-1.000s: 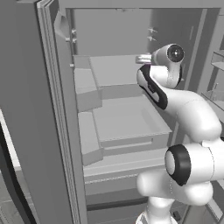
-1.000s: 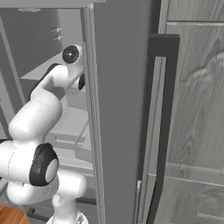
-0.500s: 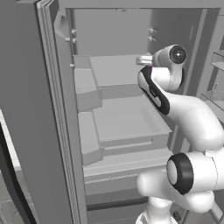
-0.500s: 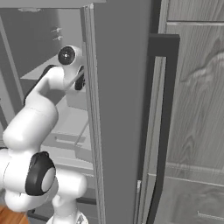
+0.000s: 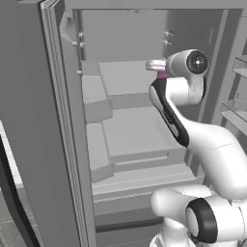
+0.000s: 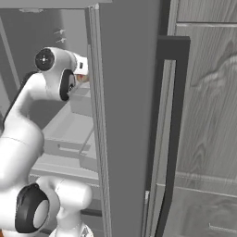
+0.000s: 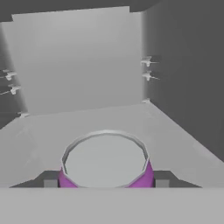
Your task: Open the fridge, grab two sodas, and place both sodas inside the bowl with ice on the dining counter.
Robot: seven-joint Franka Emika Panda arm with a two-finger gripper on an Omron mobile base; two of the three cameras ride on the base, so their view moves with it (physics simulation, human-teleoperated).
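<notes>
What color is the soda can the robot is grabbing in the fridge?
The soda can has a purple side and a silver-grey top, seen best in the hand view.

Kitchen: open fridge (image 5: 130, 135) beside wood-grain cabinets (image 6: 208, 106).

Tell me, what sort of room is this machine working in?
Most likely a kitchen, computer-rendered. The arm reaches into an open grey fridge with bare shelves, its gripper around a purple soda can. Beside the fridge door stands a wood-grain cabinet, like kitchen cupboards.
</notes>
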